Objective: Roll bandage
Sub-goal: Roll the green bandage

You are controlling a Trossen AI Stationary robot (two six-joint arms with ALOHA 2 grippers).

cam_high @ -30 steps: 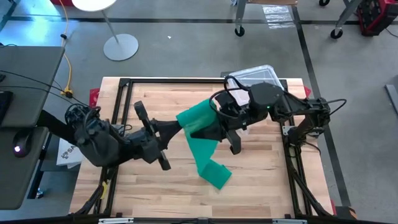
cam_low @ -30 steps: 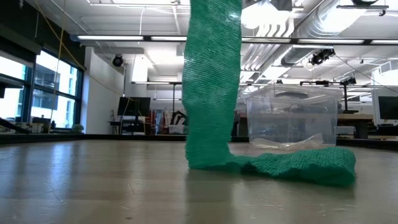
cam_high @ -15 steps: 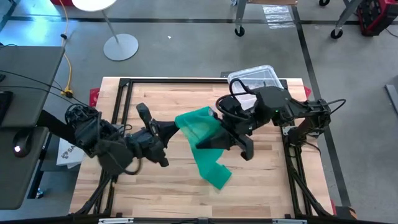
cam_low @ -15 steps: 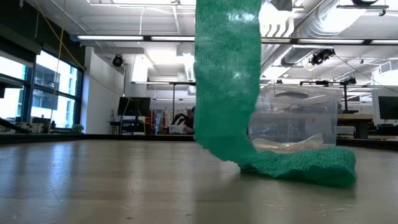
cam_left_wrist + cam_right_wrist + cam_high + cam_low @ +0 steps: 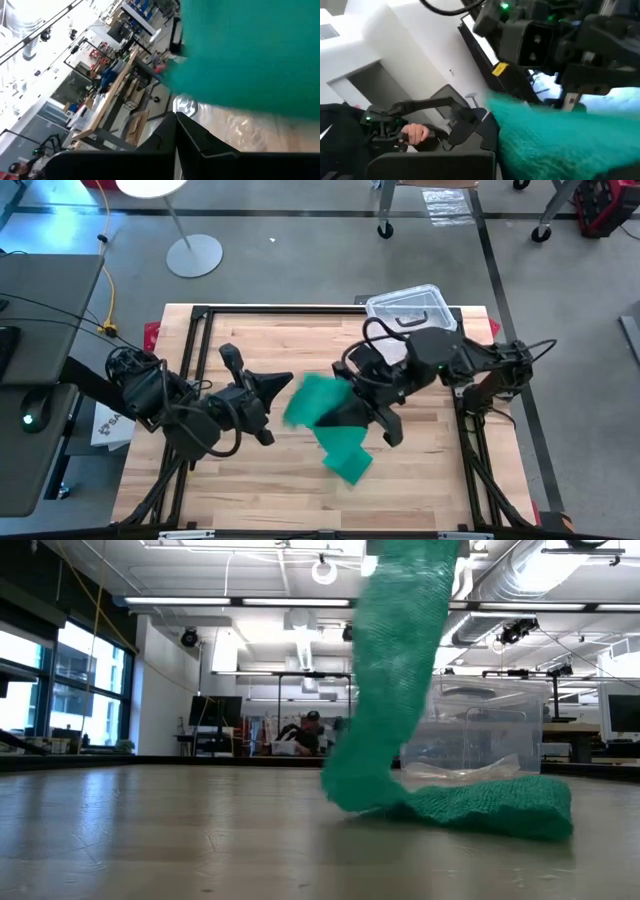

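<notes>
The green bandage (image 5: 318, 402) is held up over the middle of the table by my right gripper (image 5: 340, 416), which is shut on it. In the low view the bandage (image 5: 395, 690) slants down from above the picture, and its lower end (image 5: 490, 805) lies bunched on the wood. My left gripper (image 5: 288, 379) is level and shut just left of the raised part. In its wrist view the shut fingers (image 5: 175, 125) stand a little short of the green cloth (image 5: 250, 50), with nothing between them. My right gripper holds the bandage's raised upper part (image 5: 502, 125); the green cloth spreads out from beside the fingers (image 5: 485, 132). The fingers come in about level from the table's right side. The cloth covers the place of contact. The bandage hangs slack below, its lower end (image 5: 348, 463) on the table.
A clear plastic box (image 5: 405, 305) stands at the far right of the table, behind the bandage in the low view (image 5: 470, 730). A black frame (image 5: 200, 315) runs around the tabletop. A person's hand (image 5: 415, 132) shows beyond the table in the right wrist view.
The bandage's raised part has drawn away from my left gripper, toward the near edge and the right arm. My left gripper has tipped at the wrist. The hanging stretch has swung toward the right and now slants; the lower end has stayed where it lay.
</notes>
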